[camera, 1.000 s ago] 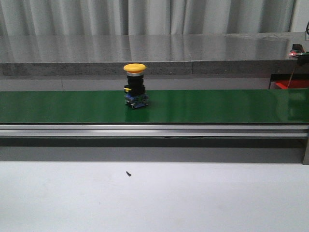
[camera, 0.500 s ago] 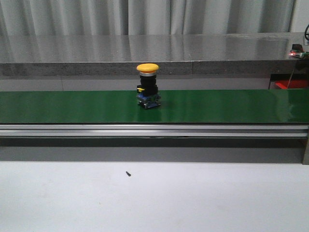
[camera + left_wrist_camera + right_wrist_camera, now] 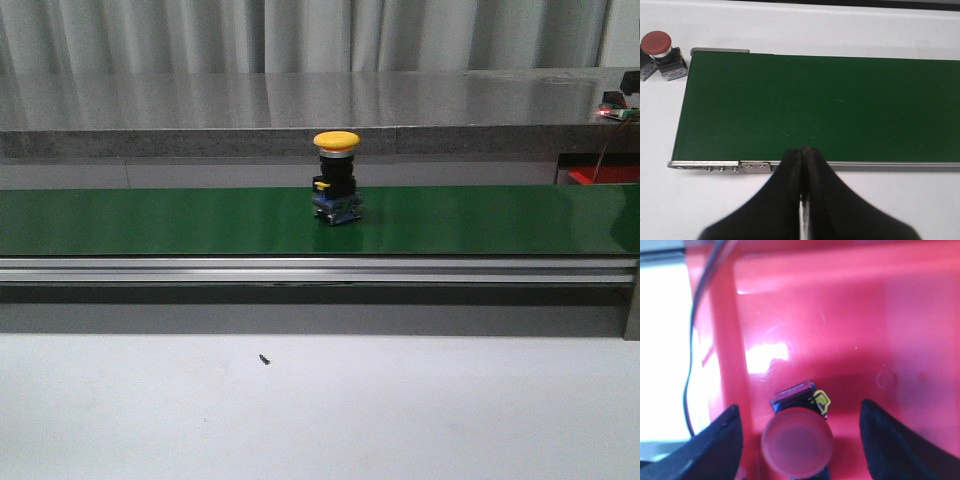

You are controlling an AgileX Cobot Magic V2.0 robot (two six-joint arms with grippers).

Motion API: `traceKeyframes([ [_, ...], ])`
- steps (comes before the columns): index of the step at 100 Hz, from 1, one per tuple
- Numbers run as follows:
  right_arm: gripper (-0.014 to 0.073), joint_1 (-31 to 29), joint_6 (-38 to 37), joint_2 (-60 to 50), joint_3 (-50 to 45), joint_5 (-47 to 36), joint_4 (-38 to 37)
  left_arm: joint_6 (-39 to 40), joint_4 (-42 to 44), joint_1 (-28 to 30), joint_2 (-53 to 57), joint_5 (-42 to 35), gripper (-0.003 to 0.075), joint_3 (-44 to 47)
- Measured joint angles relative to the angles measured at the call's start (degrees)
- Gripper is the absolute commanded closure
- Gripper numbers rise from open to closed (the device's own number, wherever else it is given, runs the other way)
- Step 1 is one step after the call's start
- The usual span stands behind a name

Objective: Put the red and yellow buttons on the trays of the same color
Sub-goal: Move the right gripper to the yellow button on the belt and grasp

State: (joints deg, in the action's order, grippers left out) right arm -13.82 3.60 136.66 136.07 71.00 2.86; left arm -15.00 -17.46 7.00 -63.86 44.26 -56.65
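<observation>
Pale pleated curtains (image 3: 300,35) behind, glossy grey counter (image 3: 300,105), white tabletop (image 3: 400,410) in front

Smooth matt green belt (image 3: 150,220), brushed metal rail (image 3: 300,268), and a glossy, seemingly plastic red tray (image 3: 840,330).

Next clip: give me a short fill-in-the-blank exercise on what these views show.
1. The button standing on the green belt has a ____ cap.
2. The left gripper is ____.
3. Between the open fingers of the right gripper stands a red button, inside a ____ tray.

Missing words: yellow; shut; red
</observation>
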Motion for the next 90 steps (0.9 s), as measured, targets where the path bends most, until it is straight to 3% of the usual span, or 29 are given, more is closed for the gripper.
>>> traceKeyframes([
  [45,0.009,0.0,0.0,-12.6,-3.8,0.6,2.3,0.0,0.0,0.0,0.0,0.0,0.074,0.0],
  [90,0.009,0.5,0.1,-31.5,-24.5,0.1,4.4,0.0,0.0,0.0,0.0,0.1,0.074,0.0],
])
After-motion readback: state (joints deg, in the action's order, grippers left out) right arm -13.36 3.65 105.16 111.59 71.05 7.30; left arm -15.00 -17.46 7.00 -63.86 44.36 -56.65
